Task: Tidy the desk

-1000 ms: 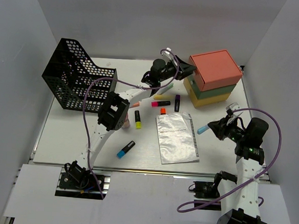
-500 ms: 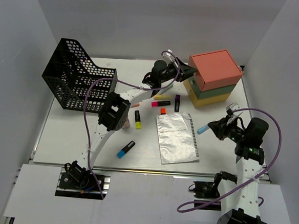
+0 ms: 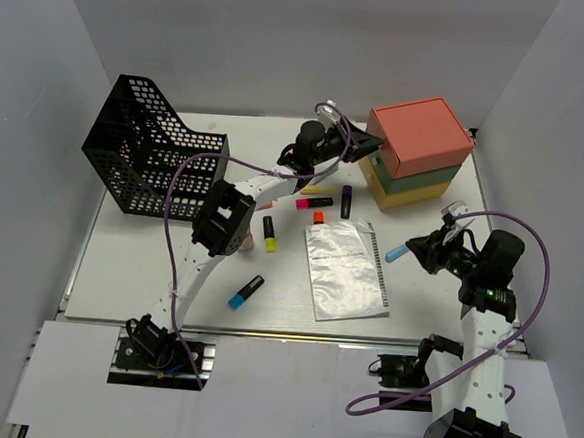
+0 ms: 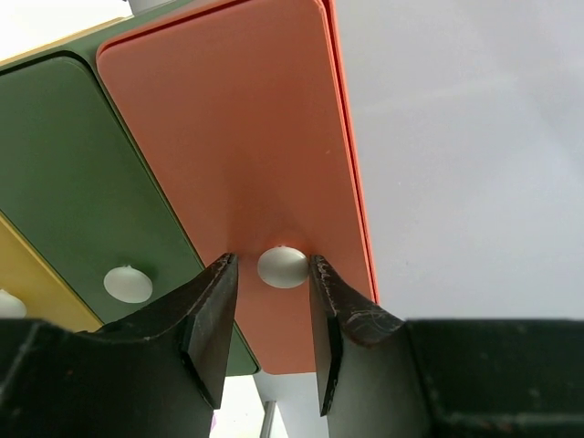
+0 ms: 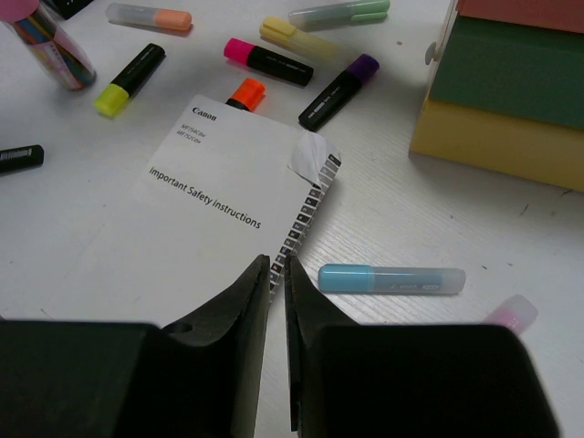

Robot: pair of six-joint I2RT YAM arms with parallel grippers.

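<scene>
Desk [image 3: 139,258]: white top spanning the view ahead of both arm bases. It carries a black mesh basket [image 3: 146,159] far left, a stacked drawer box [image 3: 417,153] far right, and scattered markers [image 3: 313,202] and a booklet [image 3: 343,273] mid-desk.

Left gripper [image 4: 271,265] at the coral top drawer [image 4: 246,137]. Jaws spread, straddling its white knob [image 4: 283,267], with a gap showing on one side.

Right gripper [image 5: 276,260] above the booklet's edge. Jaws pressed nearly together, nothing between. Pale blue pen [image 5: 391,279] lies just beside.
</scene>
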